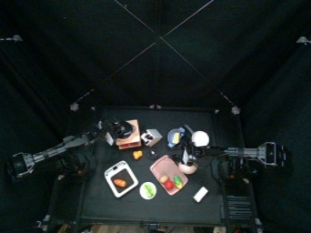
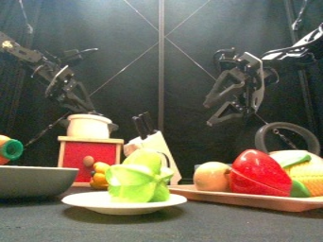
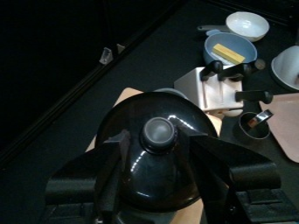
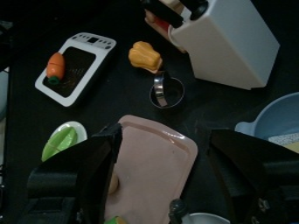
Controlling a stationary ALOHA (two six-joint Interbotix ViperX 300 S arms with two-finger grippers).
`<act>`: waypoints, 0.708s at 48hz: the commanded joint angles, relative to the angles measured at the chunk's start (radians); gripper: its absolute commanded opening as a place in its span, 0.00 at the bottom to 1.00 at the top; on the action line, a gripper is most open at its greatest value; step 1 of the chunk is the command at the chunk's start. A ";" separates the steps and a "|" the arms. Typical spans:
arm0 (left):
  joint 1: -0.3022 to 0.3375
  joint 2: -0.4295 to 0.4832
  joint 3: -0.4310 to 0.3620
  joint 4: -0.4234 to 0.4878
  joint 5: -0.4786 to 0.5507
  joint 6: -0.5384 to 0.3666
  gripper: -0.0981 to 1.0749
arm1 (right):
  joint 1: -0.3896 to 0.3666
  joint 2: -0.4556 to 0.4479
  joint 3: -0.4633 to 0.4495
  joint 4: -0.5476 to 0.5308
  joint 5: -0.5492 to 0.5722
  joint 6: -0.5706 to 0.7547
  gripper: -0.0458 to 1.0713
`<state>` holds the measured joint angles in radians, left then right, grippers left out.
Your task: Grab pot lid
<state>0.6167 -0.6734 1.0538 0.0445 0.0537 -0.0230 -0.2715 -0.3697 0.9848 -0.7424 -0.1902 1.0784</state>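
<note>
Left gripper (image 3: 163, 147): jaws spread wide, one on each side of the pot lid (image 3: 158, 131). The pictures do not show whether either jaw touches it. Nothing is seen held.

Pot lid: dark, domed and glossy, with a round knob at its centre. It sits on a white pot that stands on a pale box (image 3: 117, 101) in the left half of the table (image 1: 97, 187), directly under the left wrist camera. In the top view it shows as a dark disc with a pale centre above that box, the left arm coming in just beside it.

Next along stands the white knife block (image 3: 222, 87), near the box but apart from it. A small metal cup with a handle stands on the table close to the block. Beyond the block are the bluish bowl (image 3: 233, 48), yellow inside, and the white frying pan, side by side.

Right gripper (image 4: 166, 140): jaws wide apart and empty, raised above the pink tray (image 4: 158, 166) on the right side of the table.
</note>
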 commanded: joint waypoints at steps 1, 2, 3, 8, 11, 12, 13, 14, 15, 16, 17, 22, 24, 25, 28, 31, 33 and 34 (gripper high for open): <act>0.003 0.009 -0.014 0.003 -0.014 0.002 0.81 | -0.005 -0.008 -0.025 -0.003 -0.008 -0.002 0.92; 0.003 0.011 -0.014 0.006 -0.017 0.002 0.81 | -0.005 -0.008 -0.025 -0.003 -0.008 -0.002 0.92; 0.003 0.012 -0.014 0.003 -0.020 0.002 0.81 | -0.005 -0.008 -0.025 -0.003 -0.008 -0.002 0.92; 0.003 0.020 -0.012 0.006 -0.032 0.003 0.81 | -0.005 -0.008 -0.025 -0.005 -0.008 -0.002 0.92; 0.003 0.020 -0.012 0.003 -0.032 0.003 0.81 | -0.005 -0.008 -0.025 -0.003 -0.006 -0.002 0.92; 0.005 0.020 -0.012 0.006 -0.032 0.003 0.81 | -0.005 -0.008 -0.025 -0.003 -0.006 -0.002 0.92; 0.005 0.020 -0.012 0.006 -0.034 0.003 0.81 | -0.005 -0.008 -0.025 -0.003 -0.008 -0.002 0.92; 0.005 0.020 -0.012 0.008 -0.034 0.003 0.81 | -0.005 -0.006 -0.025 -0.005 -0.006 -0.002 0.92; 0.005 0.020 -0.012 0.008 -0.034 0.003 0.80 | -0.005 -0.008 -0.025 -0.005 -0.008 -0.002 0.92; 0.005 0.020 -0.014 0.011 -0.034 0.003 0.80 | -0.005 -0.008 -0.025 -0.005 -0.006 -0.002 0.92; 0.005 0.020 -0.014 0.011 -0.035 0.003 0.80 | -0.005 -0.008 -0.025 -0.005 -0.006 -0.002 0.92; 0.005 0.020 -0.012 0.017 -0.035 0.003 0.79 | -0.005 -0.008 -0.025 -0.006 -0.008 -0.002 0.92; 0.005 0.020 -0.012 0.020 -0.035 0.003 0.78 | -0.005 -0.008 -0.025 -0.006 -0.008 -0.002 0.92; 0.005 0.020 -0.012 0.021 -0.035 0.003 0.78 | -0.005 -0.008 -0.025 -0.006 -0.006 -0.002 0.92; 0.005 0.020 -0.014 0.023 -0.038 0.003 0.76 | -0.005 -0.008 -0.025 -0.005 -0.008 -0.002 0.92; 0.005 0.020 -0.012 0.025 -0.044 0.003 0.75 | -0.005 -0.008 -0.025 -0.005 -0.008 -0.002 0.92; 0.005 0.020 -0.012 0.023 -0.049 0.003 0.75 | -0.005 -0.008 -0.025 -0.005 -0.008 -0.002 0.92; 0.005 0.021 -0.012 0.023 -0.049 0.003 0.74 | -0.005 -0.008 -0.025 -0.005 -0.008 -0.002 0.92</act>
<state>0.6182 -0.6519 1.0538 0.0644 0.0199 -0.0215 -0.2715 -0.3682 0.9833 -0.7486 -0.1902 1.0784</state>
